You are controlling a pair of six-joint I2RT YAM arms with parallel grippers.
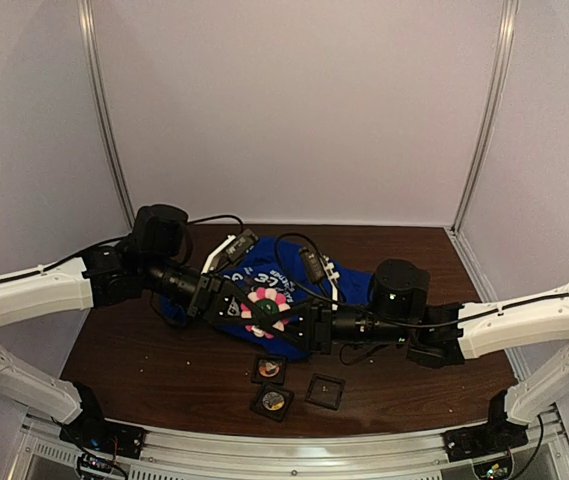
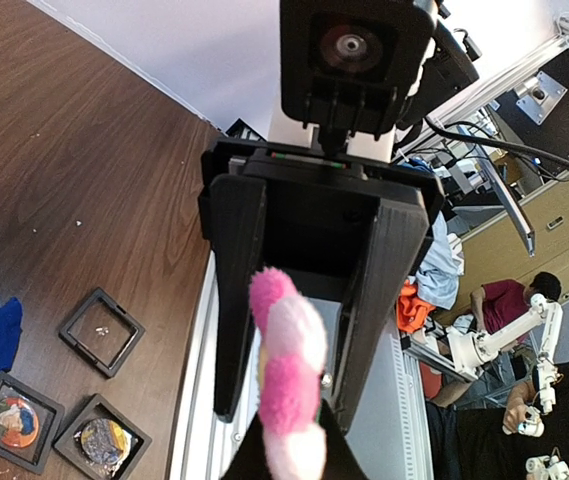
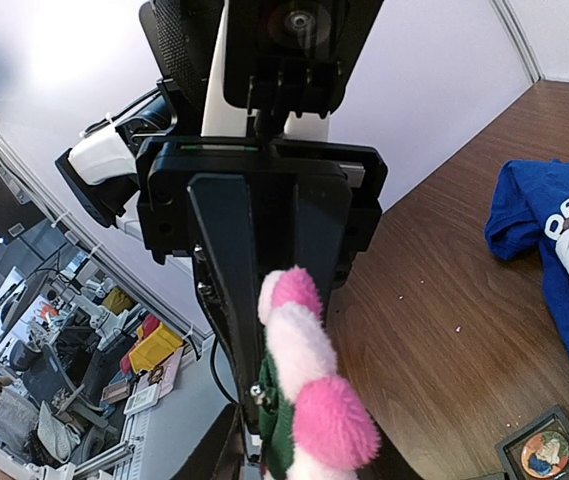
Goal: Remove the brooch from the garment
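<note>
1. Jaws of the right gripper pinch nearly together on the fluffy pink-and-white brooch (image 1: pixel 264 308).
2. The left gripper faces it across the brooch, jaws partly apart astride the petals; contact unclear.
3. The blue garment (image 1: pixel 349 282) lies beneath the brooch, spreading behind it.
4. Three square frames (image 1: pixel 269 369) sit nearer than the brooch; bare table (image 1: pixel 154 365) lies left of it.

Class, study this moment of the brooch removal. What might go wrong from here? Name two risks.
1. The right gripper pinches the brooch by its fluffy rim, while the left gripper has its jaws apart around it. Pulling there may strain the petals.
2. Whether the pin is free of the T-shirt is hidden. If it is not, lifting could drag or tear the fabric.
</note>
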